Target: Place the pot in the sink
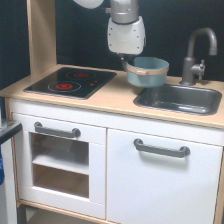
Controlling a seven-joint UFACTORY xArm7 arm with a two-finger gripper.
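The light blue-teal pot [148,75] with its tan band hangs slightly tilted just above the wooden countertop, at the back left corner of the sink [200,106]. My gripper [128,63] comes down from the white arm onto the pot's left rim and looks shut on it. Its fingertips are mostly hidden by the rim. The dark grey sink lies to the exterior view's right of the pot, and nothing shows inside it.
A grey faucet [194,52] rises behind the sink, close to the pot's right side. The black stovetop [72,81] with red rings sits on the exterior view's left of the countertop [117,97]. A tall wooden post [41,35] stands at the back left.
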